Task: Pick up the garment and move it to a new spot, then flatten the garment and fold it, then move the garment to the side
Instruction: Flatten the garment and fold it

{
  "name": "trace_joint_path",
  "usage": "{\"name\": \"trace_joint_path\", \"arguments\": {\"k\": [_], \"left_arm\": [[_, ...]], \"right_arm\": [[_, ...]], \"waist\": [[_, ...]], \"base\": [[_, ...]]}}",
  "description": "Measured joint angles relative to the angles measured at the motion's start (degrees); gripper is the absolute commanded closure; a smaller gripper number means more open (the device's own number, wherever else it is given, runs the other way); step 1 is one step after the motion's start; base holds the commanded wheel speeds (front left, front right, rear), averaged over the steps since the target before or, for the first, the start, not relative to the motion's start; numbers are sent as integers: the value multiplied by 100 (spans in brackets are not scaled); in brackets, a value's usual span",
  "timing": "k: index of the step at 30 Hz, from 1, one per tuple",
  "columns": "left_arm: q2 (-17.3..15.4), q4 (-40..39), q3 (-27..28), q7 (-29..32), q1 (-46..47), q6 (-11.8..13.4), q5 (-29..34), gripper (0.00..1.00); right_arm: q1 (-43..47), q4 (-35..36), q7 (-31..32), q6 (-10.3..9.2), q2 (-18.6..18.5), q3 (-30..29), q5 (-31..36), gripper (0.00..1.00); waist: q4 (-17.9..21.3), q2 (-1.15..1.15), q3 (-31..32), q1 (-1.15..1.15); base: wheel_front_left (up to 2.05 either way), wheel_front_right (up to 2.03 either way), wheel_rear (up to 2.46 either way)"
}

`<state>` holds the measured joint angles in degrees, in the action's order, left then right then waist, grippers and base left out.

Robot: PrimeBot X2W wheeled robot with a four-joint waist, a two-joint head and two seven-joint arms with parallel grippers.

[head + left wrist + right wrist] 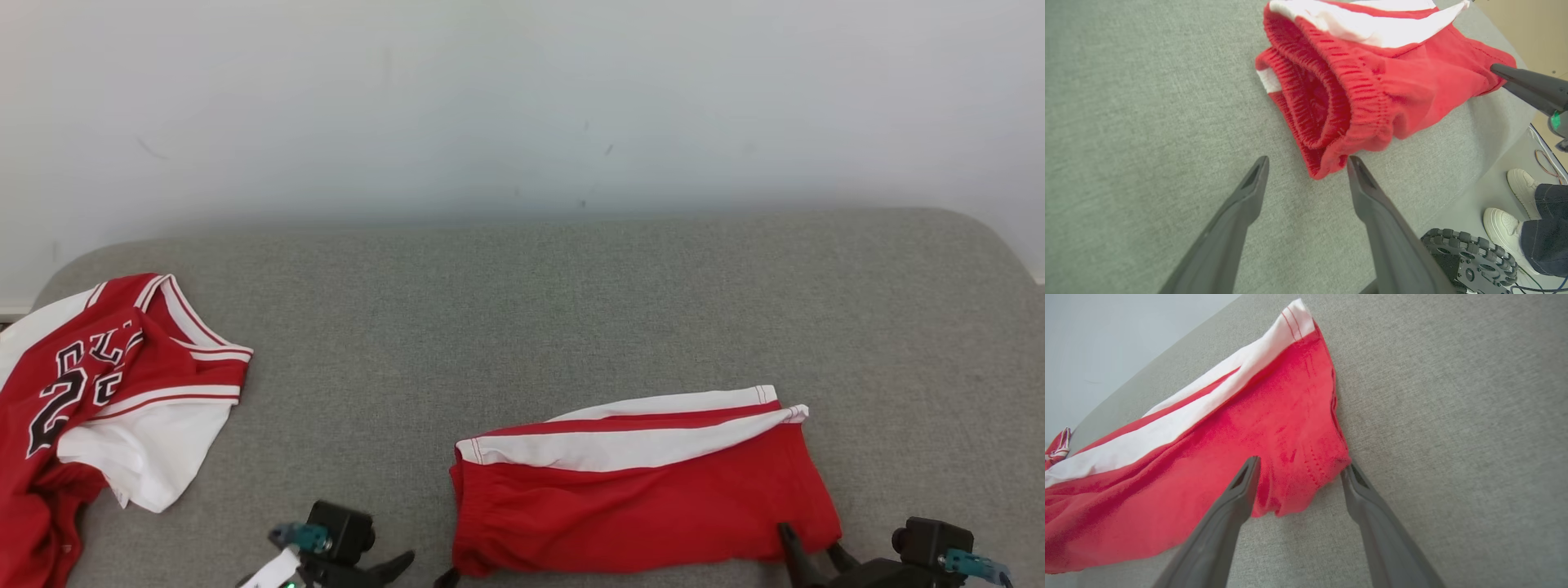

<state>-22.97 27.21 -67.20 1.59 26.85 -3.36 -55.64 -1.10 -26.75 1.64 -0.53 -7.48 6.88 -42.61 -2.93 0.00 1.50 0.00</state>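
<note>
right claw [1302,462] agape astride shorts [1180,469] corner (maybe touching)

One pair of red shorts [645,506] and one red jersey [106,392] are lying out; two grippers, left gripper [1306,163] and right gripper [1300,465], are showing; two white shoes [1502,222] are standing.
</note>
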Motion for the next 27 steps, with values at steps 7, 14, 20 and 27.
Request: {"name": "trace_joint_path", "arguments": {"k": [7,14,20,27], "left_arm": [[-208,-166,336,-331,-449,568,-143,0],[-234,-439,1214,-1451,-527,1084,-145,0],[-202,-416,1913,-1627,-1047,1090,-165,0],[224,24,3533,-1627,-1585,1090,-131,0]], "right_arm": [[214,533,-94,-359,-411,-40,483,0],[328,1124,-431,-403,-653,-19,859,0],[357,1485,-719,-452,-630,101,1159,0],[406,1656,-880,-486,-480,223,1249,0]], "waist": [[-64,0,126,0],[-161,0,293,0],[-181,0,452,0],[-135,0,597,0]], "base": [[0,0,0],[0,0,0],[0,0,0],[0,0,0]]}}
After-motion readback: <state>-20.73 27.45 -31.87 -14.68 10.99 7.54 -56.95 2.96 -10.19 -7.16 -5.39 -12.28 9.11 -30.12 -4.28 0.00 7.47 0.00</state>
